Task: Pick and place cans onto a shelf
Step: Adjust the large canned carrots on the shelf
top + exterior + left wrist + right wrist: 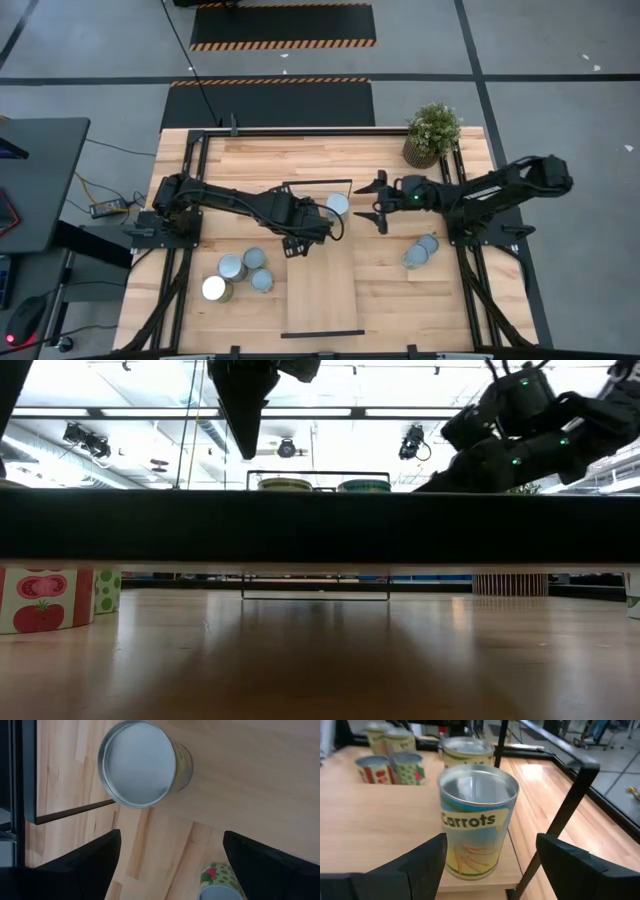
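— Where is the right gripper (372, 201)?

— Just off the shelf's (320, 290) far right corner, pointing in toward the board. Its fingers are spread, just short of the can marked "Carrots" (475, 827); they grasp nothing.

— And that can?

— Upright on the shelf, right at that far corner beside the black frame bar. A second can (467, 750) stands on the shelf just behind it, farther in from the corner.

— The left gripper (171, 834)?

— Above the far end of the shelf, looking down. Its fingers are released and wide apart, with bare wood and part of a small green can showing between them. A can's round grey top (137, 762) shows just ahead of them, near the shelf's edge. I cannot tell which of the two shelf cans it is.

— The other cans?

— Four stand in a cluster (240, 275) on the desk (400, 300) to the left of the shelf, about level with its middle. Two more (421, 250) sit touching on the desk to the right of the shelf.

— Anything else?

— A potted plant (433, 130), on the desk beyond the shelf's far right corner.
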### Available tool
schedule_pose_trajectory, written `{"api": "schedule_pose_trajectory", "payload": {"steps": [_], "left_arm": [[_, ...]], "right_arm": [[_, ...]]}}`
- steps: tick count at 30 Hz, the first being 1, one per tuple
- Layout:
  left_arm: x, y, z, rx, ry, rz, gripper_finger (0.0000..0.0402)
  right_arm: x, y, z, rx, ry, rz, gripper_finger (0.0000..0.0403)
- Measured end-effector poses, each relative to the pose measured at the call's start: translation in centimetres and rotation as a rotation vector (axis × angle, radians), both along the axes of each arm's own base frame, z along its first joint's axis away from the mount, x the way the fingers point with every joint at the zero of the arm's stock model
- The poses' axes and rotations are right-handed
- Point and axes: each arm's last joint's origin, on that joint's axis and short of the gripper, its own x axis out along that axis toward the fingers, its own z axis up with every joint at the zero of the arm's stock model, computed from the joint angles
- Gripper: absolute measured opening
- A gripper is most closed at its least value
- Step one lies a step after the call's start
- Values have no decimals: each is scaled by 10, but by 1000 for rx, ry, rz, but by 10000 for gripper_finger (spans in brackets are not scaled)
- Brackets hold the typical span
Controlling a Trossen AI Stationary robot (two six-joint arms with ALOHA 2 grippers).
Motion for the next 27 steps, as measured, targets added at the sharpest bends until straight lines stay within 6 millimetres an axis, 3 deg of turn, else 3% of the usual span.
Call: {"api": "schedule_pose_trajectory", "payload": {"steps": [13,27], "left_arm": [[-1,0,0,1,5,7,357],[-1,0,0,0,4,18,357]], "right_arm": [[34,4,-7,-2,50,27,313],[25,5,-4,-32,147,41,313]]}}
